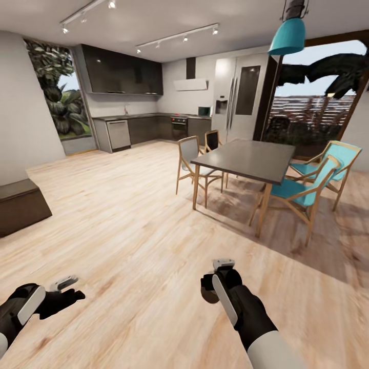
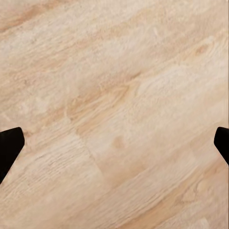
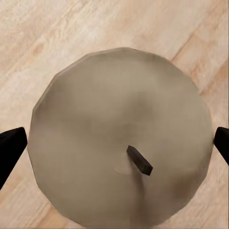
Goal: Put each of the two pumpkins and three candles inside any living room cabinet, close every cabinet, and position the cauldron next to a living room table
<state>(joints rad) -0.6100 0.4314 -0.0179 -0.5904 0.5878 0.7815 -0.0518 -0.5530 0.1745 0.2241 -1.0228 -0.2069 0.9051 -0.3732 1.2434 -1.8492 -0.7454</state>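
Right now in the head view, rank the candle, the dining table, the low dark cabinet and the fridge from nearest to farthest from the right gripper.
1. The candle, held between the right gripper's fingers.
2. The dining table, ahead and slightly right.
3. The low dark cabinet, far left by the wall; close to the table's range, so this order is uncertain.
4. The fridge, at the kitchen's back wall.

A dark dining table (image 1: 247, 160) stands on the wood floor (image 1: 128, 230) among teal chairs (image 1: 302, 187), a fridge (image 1: 241, 97) behind.
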